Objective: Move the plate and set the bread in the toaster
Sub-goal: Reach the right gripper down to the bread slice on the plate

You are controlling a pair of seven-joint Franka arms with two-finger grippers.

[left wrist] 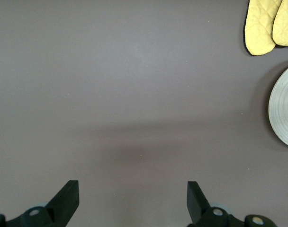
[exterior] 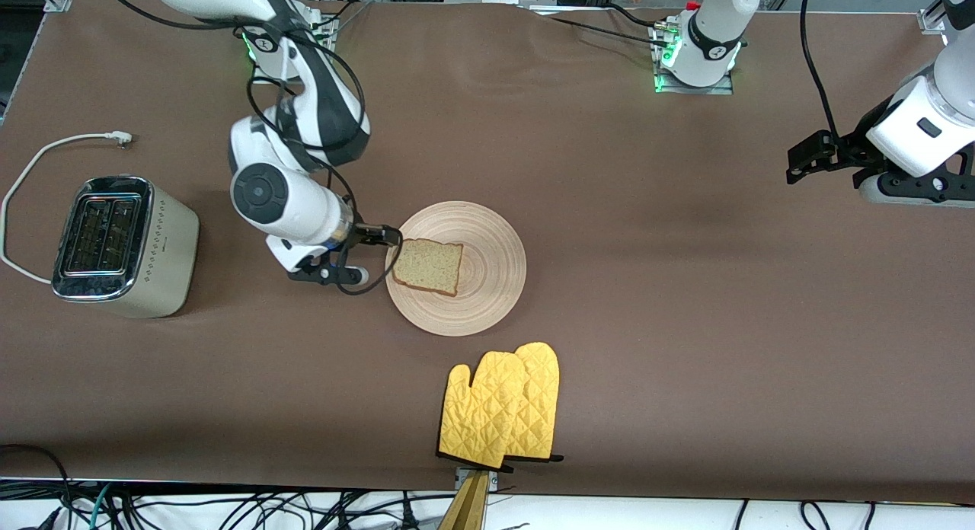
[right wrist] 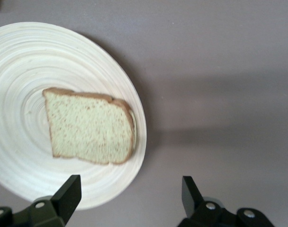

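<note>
The desk [exterior: 685, 301] is carrying the toaster [exterior: 122, 244] at the right arm's end, well apart from the plate [exterior: 487, 301], on which the bread [exterior: 429, 266] is lying flat. The plate is judged stiff and light, best taken at its rim; the bread is judged soft and crushable, best pinched lightly across its crust edges. The right tool [exterior: 394, 237] is being held wide at the plate's rim; the left tool [left wrist: 133, 198], waiting, is spread wide over bare desk.

High front view, both wrist views downward, sharing plate [exterior: 487, 241]
</note>
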